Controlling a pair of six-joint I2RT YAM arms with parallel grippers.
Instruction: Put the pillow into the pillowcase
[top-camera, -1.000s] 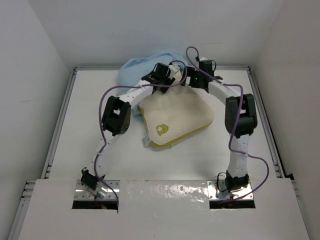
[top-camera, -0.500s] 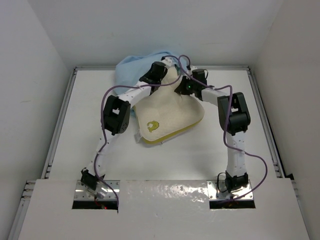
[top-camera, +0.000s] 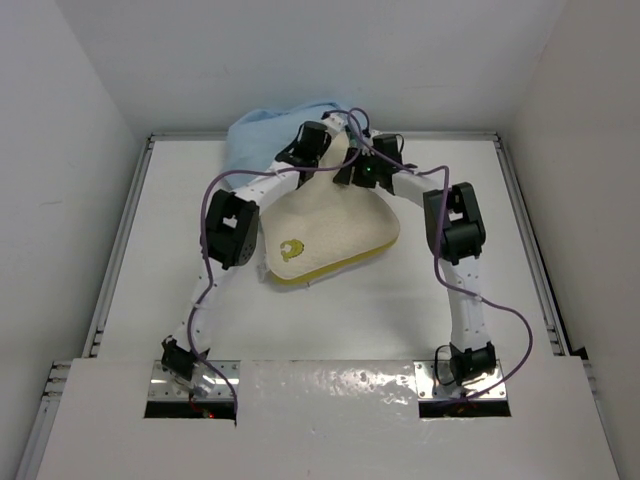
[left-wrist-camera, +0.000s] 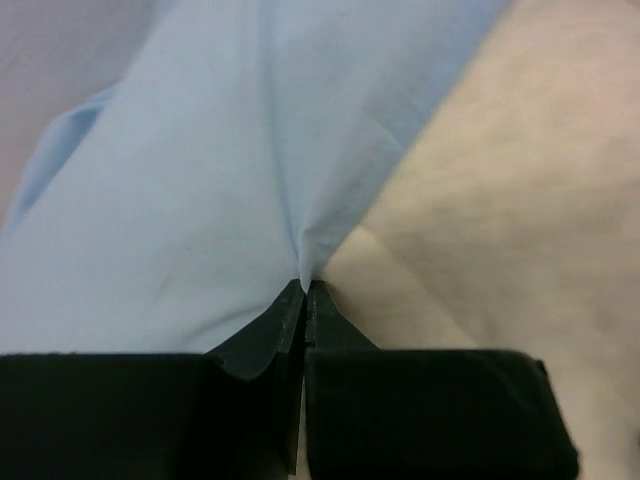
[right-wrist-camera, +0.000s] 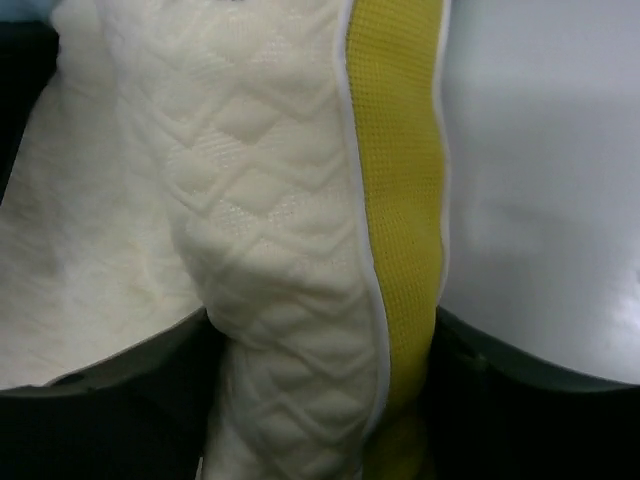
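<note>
- The plump cream-white quilted pillow with a yellow edge band (top-camera: 335, 235) lies mid-frame, its far corner raised toward the thin light-blue fabric pillowcase (top-camera: 262, 135) bunched at upper centre.
- The left gripper (left-wrist-camera: 305, 288) pinches a pillowcase fold; the right gripper (right-wrist-camera: 318, 345) clamps the pillow's edge.
- Insertion looks barely begun. Next, the mouth needs spreading over that corner.

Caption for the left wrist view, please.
Left gripper pinching a fold of the light blue pillowcase, with the cream pillow alongside at right.

Table (top-camera: 160, 260) gives passage left and right of the pillow (top-camera: 330, 225); behind it, bunched pillowcase (top-camera: 255, 135), left arm (top-camera: 232, 228) and right arm (top-camera: 455, 222) block.
</note>
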